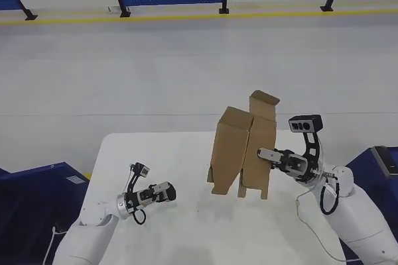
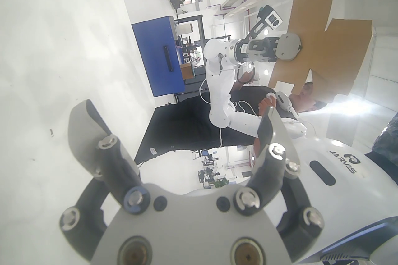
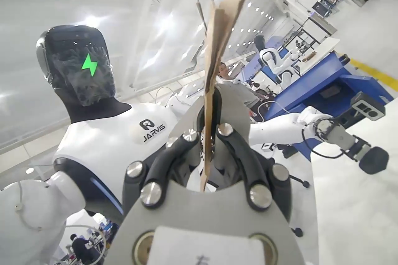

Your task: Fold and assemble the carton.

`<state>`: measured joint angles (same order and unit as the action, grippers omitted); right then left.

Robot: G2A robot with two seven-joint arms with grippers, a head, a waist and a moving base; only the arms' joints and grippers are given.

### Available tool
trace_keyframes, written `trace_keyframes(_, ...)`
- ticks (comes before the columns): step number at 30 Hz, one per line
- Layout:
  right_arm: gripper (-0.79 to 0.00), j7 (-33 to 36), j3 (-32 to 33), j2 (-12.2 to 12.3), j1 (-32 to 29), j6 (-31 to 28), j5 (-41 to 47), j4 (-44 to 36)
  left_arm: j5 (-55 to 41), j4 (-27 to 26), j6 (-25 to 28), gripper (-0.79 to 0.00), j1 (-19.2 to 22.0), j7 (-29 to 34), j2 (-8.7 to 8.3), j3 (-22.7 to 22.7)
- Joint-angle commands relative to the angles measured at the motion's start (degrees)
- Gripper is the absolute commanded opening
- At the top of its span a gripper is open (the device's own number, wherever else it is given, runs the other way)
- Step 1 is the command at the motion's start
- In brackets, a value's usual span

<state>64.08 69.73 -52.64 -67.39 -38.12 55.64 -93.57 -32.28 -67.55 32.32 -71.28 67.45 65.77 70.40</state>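
A flat brown carton (image 1: 242, 151) with loose flaps is held upright above the white table (image 1: 186, 225), right of its middle. My right gripper (image 1: 264, 155) is shut on the carton's right edge; in the right wrist view the cardboard (image 3: 214, 61) runs edge-on between the two fingers (image 3: 186, 123). My left gripper (image 1: 167, 192) rests low over the table's left part, open, with nothing between its fingers (image 2: 90, 123). The left wrist view shows the carton (image 2: 323, 48) farther off with the right gripper (image 2: 287, 46) clamped on it.
The table's near left corner (image 1: 103, 142) borders dark blue covering (image 1: 26, 205). A blue unit (image 1: 385, 165) stands at the right. Grey floor with a yellow line (image 1: 186, 16) lies beyond the table.
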Motion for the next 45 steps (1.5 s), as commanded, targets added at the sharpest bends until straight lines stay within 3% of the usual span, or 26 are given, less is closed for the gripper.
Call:
trace_keyframes(1, -0.785, 0.0, 0.0, 0.0, 0.0, 0.0, 0.0, 0.0, 0.0, 0.0, 0.0, 0.000, 0.0, 0.0, 0.00, 0.0)
trace_keyframes(11, -0.785, 0.0, 0.0, 0.0, 0.0, 0.0, 0.0, 0.0, 0.0, 0.0, 0.0, 0.000, 0.0, 0.0, 0.00, 0.0)
trace_keyframes(13, -0.785, -0.9, -0.3, 0.0, 0.0, 2.9, -1.9, -0.5, 0.0, 0.0, 0.0, 0.000, 0.0, 0.0, 0.00, 0.0)
trace_keyframes(17, -0.785, -5.2, -1.1, -0.1, -0.9, 9.7, -6.9, -0.3, -3.5, -0.1, -0.8, 0.000, 0.2, 1.6, -0.75, 3.6)
trace_keyframes(21, -0.785, -7.5, -2.6, -0.5, -2.1, 10.6, -11.9, 2.4, -7.3, -2.2, -2.0, 0.000, 0.1, 6.1, -1.66, 7.3)
trace_keyframes(25, -0.785, -8.3, -4.8, -0.9, -2.4, 11.5, -16.5, 4.9, -7.6, -7.5, -4.1, 0.000, -0.6, 7.3, -2.22, 9.0)
trace_keyframes(31, -0.785, -10.3, -8.9, -2.0, -2.0, 12.4, -22.1, 6.4, -1.4, -15.3, -6.6, 0.000, -2.2, 4.8, -2.35, 7.1)
trace_keyframes(38, -0.785, -9.4, -13.7, -3.5, 0.3, 15.4, -23.8, 7.7, 5.2, -18.1, -6.5, -0.040, -2.2, 1.7, -1.89, 2.1)
trace_keyframes(42, -0.785, -9.5, -15.2, -4.3, 1.1, 15.1, -23.6, 8.5, 5.8, -17.9, -6.3, -0.416, -1.9, 0.8, -1.84, 1.3)
trace_keyframes(43, -0.785, -9.5, -15.5, -4.4, 1.2, 15.0, -23.8, 8.8, 5.9, -17.8, -6.2, -0.443, -1.9, 0.7, -1.85, 1.2)
trace_keyframes(44, -0.785, -9.5, -15.7, -4.5, 1.3, 14.8, -23.8, 8.9, 6.0, -17.6, -6.2, -0.536, -1.9, 0.5, -1.86, 1.1)
trace_keyframes(45, -0.785, -9.5, -15.8, -4.6, 1.4, 14.7, -23.8, 9.1, 5.9, -17.4, -6.4, -0.573, -1.9, 0.3, -1.86, 1.0)
